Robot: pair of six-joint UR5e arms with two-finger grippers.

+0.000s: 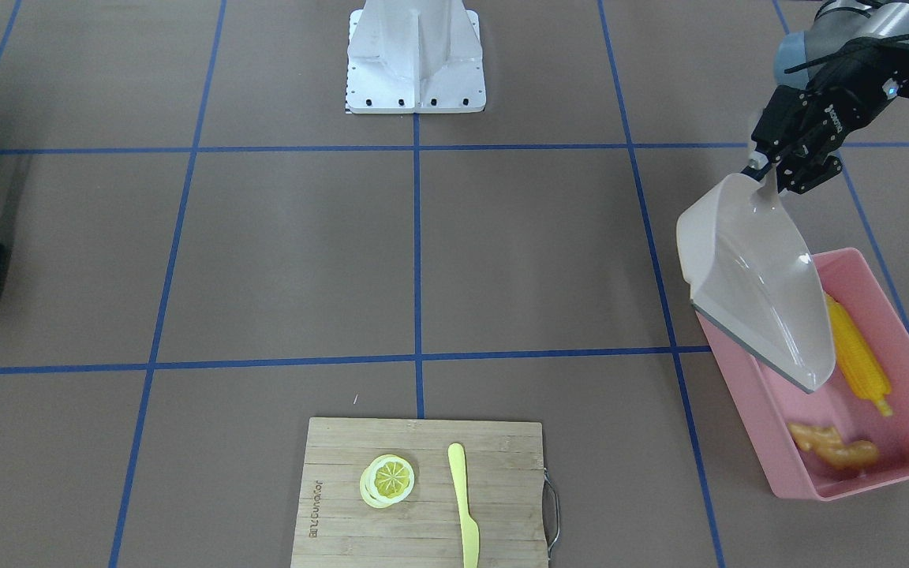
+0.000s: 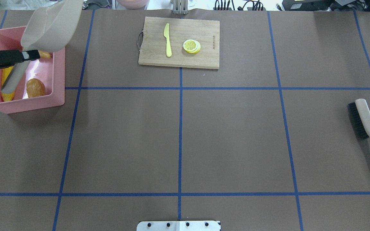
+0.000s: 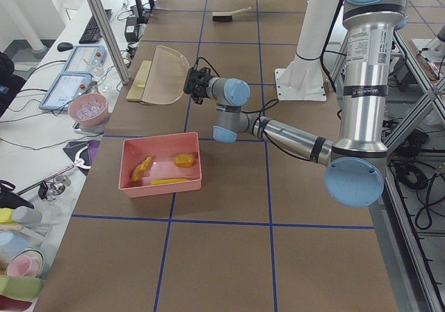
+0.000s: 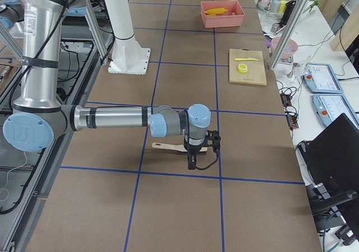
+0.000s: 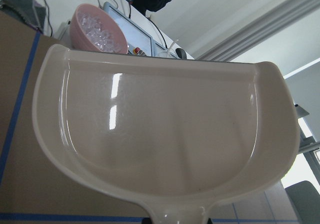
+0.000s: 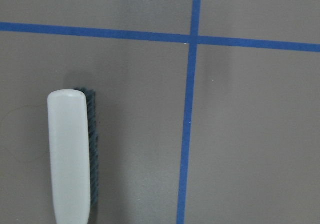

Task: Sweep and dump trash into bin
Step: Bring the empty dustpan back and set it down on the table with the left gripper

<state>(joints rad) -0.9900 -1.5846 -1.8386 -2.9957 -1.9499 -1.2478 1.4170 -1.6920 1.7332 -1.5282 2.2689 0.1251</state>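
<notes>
**Dustpan tipped over the bin, all three toys inside**

The left gripper [image 1: 766, 170] was pinched onto the handle of the beige dustpan [image 1: 754, 276]. It held the pan raised and tilted, lip down, over the pink bin [image 1: 873, 480]. In the left wrist view the pan was bare. The right gripper [image 4: 193, 161] hung over the brush [image 2: 363, 120] near the table's [image 2: 230, 134] right edge. Its fingers were spread wide.

The trash lay on the bin's floor, and the bin sat at the left edge of the table, toward the far corner. The corn cob [image 1: 857, 359] was long, yellow and ridged with kernels, and it lay along one long wall. The ginger root [image 1: 833, 451] was tan-orange and knobbly, and it lay at the end nearest the table's far edge. The potato [image 2: 35, 87] was a brown oval at the opposite end.

These looked like light, stiff, smooth plastic toys. The cob and the potato would probably roll, and the ginger less so. Scooping would likely suit them better than pinching. If pinched, across the cob's middle or at the ginger's narrow waist seemed the best holds. The tub itself looked light and might slide if nudged.
</notes>
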